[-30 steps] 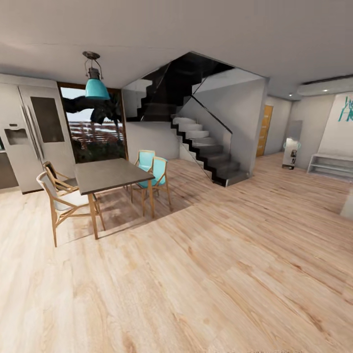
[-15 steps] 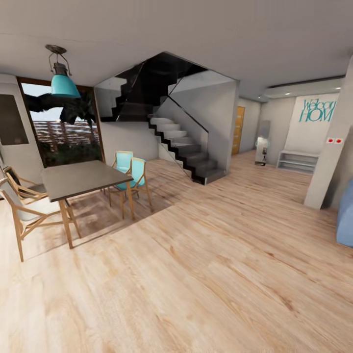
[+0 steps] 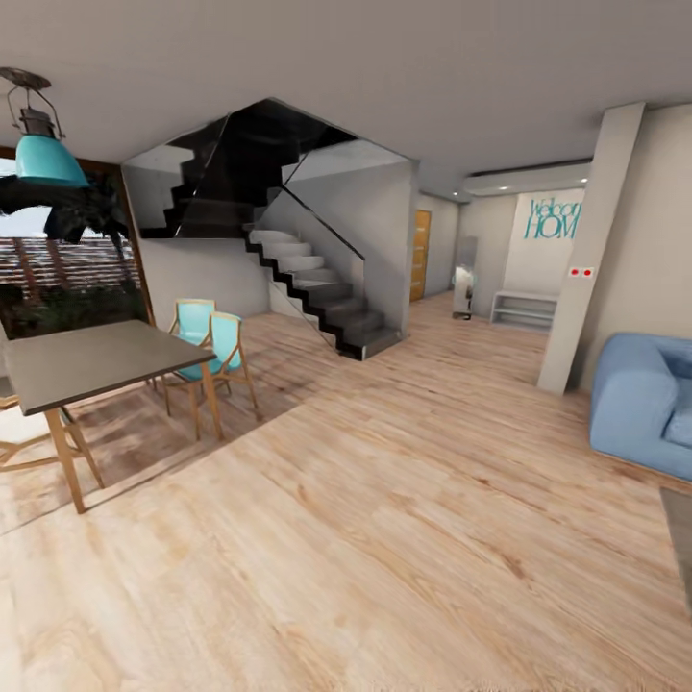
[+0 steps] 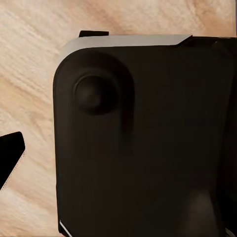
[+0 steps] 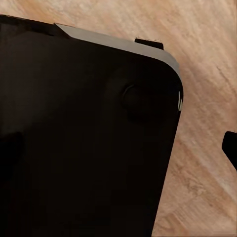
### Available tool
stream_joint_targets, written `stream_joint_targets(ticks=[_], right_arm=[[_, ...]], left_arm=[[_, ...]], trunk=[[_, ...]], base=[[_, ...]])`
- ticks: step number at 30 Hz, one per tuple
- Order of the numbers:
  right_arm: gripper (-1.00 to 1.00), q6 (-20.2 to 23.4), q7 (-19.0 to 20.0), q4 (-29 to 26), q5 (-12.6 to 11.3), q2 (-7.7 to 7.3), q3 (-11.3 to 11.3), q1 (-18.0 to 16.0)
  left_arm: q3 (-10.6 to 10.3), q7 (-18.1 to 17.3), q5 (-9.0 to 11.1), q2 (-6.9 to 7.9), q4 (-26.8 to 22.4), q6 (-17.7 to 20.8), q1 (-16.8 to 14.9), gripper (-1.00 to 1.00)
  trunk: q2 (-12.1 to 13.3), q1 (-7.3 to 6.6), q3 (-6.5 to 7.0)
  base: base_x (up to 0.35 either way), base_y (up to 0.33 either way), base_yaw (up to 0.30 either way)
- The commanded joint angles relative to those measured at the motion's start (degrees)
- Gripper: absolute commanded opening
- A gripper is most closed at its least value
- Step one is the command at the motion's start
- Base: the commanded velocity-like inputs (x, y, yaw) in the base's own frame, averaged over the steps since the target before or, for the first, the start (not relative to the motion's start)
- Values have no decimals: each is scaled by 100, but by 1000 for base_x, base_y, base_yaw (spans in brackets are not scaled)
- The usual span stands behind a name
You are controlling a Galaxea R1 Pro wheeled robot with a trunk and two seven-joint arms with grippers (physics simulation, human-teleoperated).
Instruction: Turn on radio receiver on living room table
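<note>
The radio receiver and its low table are out of view. The head view looks across a light wood floor (image 3: 384, 538) toward a staircase. One end of a blue sofa (image 3: 642, 404) stands at the right, marking the living room. Both wrist views look down on the robot's black base (image 4: 148, 143) (image 5: 84, 143) over the floor. A dark tip sits at the frame edge in each, and I cannot tell how the jaws stand.
A grey dining table (image 3: 91, 360) with turquoise chairs (image 3: 216, 346) stands at the left under a teal lamp (image 3: 43, 154). A beige pillar (image 3: 586, 250) rises beside the sofa. A dark flat edge (image 3: 680, 538) lies low at the right. The staircase (image 3: 317, 288) is ahead.
The camera has swung right: dining table and stairs slid left in the picture, the fridge left the view, and the pillar and blue sofa came in at the right.
</note>
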Motion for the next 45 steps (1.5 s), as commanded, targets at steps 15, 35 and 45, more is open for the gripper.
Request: stream_joint_targets(ticks=[15, 35, 45], right_arm=[[100, 0, 0, 0, 0, -8, 0, -2], [100, 0, 0, 0, 0, -8, 0, 0], [100, 0, 0, 0, 0, -8, 0, -3]], left_arm=[[-2, 0, 0, -1, -1, 0, 0, 100], [-1, 0, 0, 2, -2, 0, 0, 100], [-1, 0, 0, 0, -2, 0, 0, 100]], trunk=[[0, 0, 0], [0, 0, 0], [0, 0, 0]], base=[[0, 0, -293], [0, 0, -293], [0, 0, -293]])
